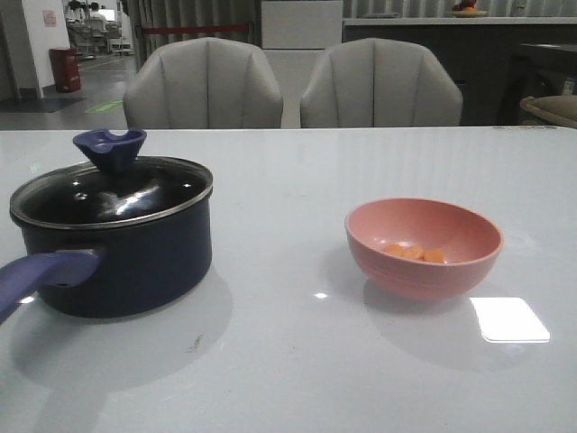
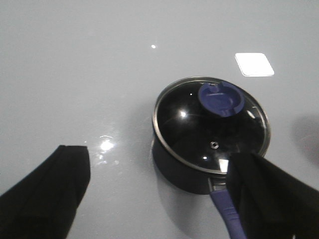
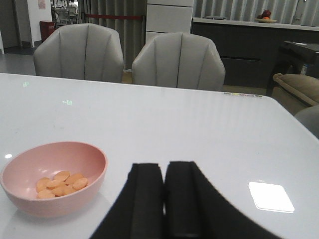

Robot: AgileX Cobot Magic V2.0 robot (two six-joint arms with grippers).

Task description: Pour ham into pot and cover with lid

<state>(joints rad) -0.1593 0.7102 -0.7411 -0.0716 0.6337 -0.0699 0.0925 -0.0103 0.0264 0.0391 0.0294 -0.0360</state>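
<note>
Behind the white worktop stand two grey chairs, well apart from the pot; its dark lid sits on, blue handle pointing toward the robot. Right of the pot, nothing between, the pink bowl holds orange ham. Above the pot, the left pincer gapes wide; the right pincer is pressed together, empty.

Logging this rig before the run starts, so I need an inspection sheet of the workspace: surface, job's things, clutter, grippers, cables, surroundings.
Surface: glossy white table, lamp glare.
Job's things: lid sits on the pot; ham lies in the pink bowl, which stands apart from the pot.
Clutter: nothing seen.
Grippers: left gripper above the pot, jaws wide apart, empty; right gripper beside the bowl, jaws together, empty.
Cables: nothing seen.
Surroundings: two grey chairs behind the table.
</note>
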